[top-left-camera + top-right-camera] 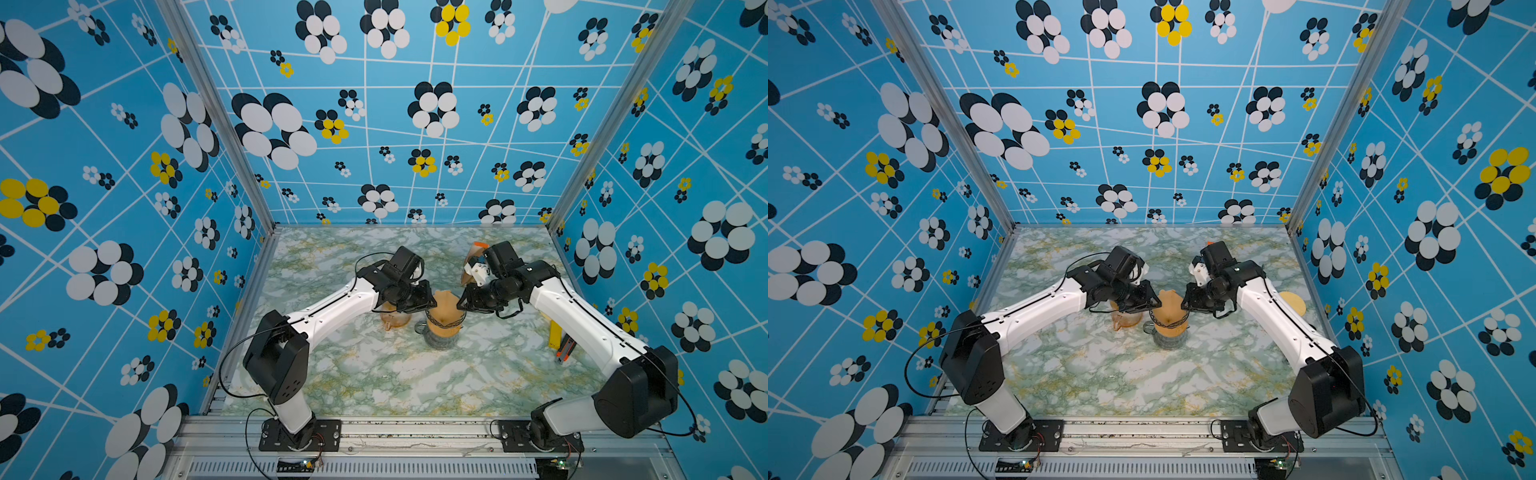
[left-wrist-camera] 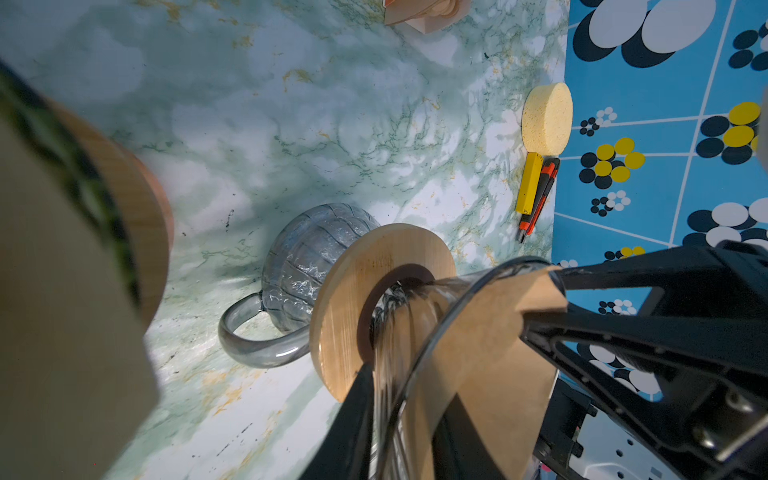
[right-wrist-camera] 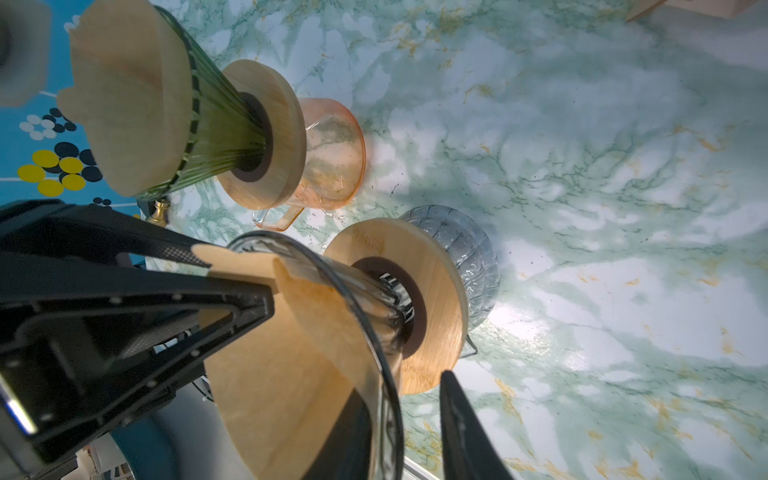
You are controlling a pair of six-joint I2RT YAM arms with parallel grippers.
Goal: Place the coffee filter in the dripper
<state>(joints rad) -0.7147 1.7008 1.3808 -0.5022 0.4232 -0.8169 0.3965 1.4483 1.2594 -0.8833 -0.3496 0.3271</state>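
coffee filter (image 1: 445,328) is sitting down inside the glass dripper (image 2: 415,316) on the grey carafe (image 2: 307,257), so the main bit looks done to me. my left pincer (image 1: 427,306) and right pincer (image 1: 462,305) are both spread, straddling the rim, not pinching the paper. all that's left, i reckon: backing off without dragging it up.

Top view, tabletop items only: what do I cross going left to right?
Orange pitcher → grey jug carrying the dripper with the coffee filter in it → yellow block → box cutter, close beside the block.
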